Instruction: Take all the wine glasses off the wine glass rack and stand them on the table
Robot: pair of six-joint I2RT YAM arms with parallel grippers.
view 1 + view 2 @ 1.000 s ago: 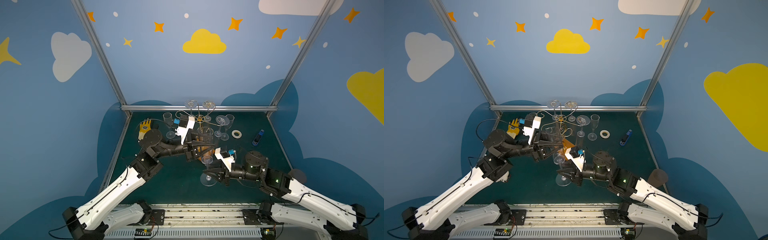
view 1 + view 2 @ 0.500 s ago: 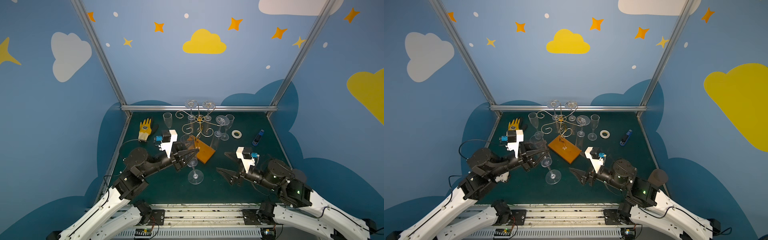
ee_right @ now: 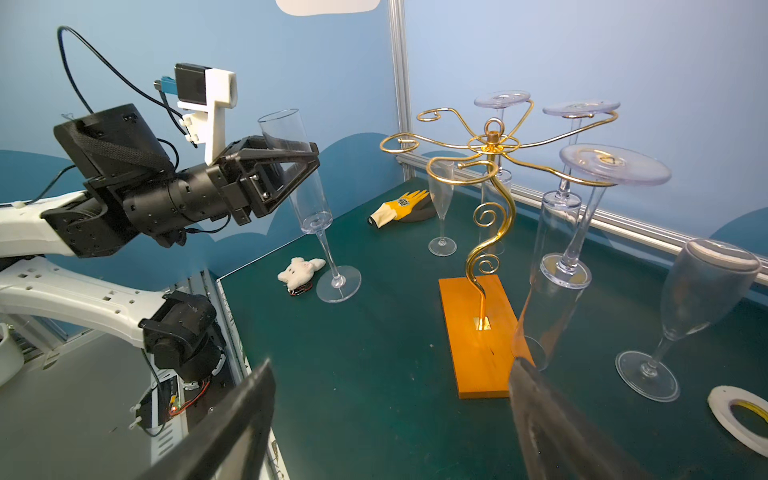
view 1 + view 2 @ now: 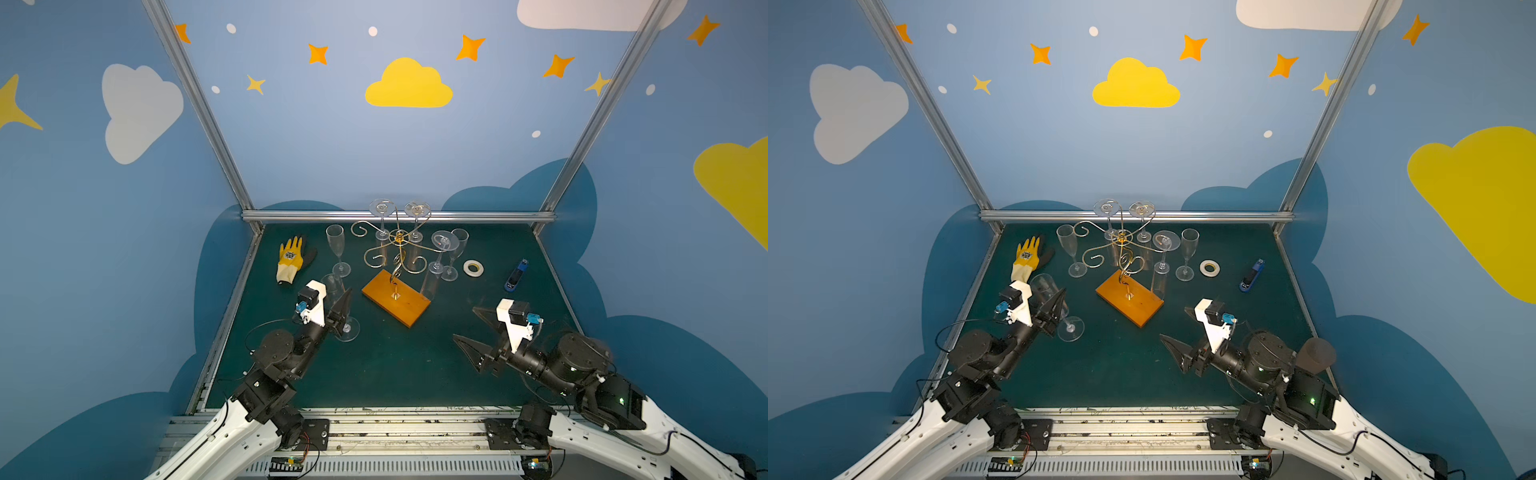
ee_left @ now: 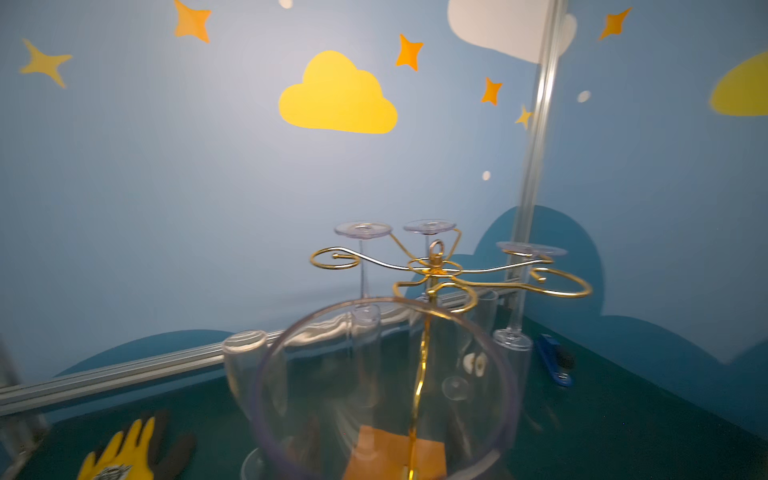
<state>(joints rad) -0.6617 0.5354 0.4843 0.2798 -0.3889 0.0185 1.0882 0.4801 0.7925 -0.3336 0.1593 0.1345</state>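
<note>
Wine glass (image 3: pixel 314 208), clear slender flute, long stem, round foot, in left gripper (image 3: pixel 305 160); right gripper (image 4: pixel 464 323) wide, empty.

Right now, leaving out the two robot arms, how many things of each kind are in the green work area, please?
Clear stemmed flute glasses: 6
Gold wire rack on an orange wooden base: 1
Yellow and black glove: 1
White tape roll: 1
Blue stapler: 1
Small white plush toy: 1
Total: 11

A yellow glove (image 4: pixel 291 259) lies far left on the green surface (image 4: pixel 395 365). A white tape roll (image 4: pixel 473 268) and blue stapler (image 4: pixel 516 276) lie far right. A small white plush toy (image 3: pixel 300 270) lies near the left edge.
</note>
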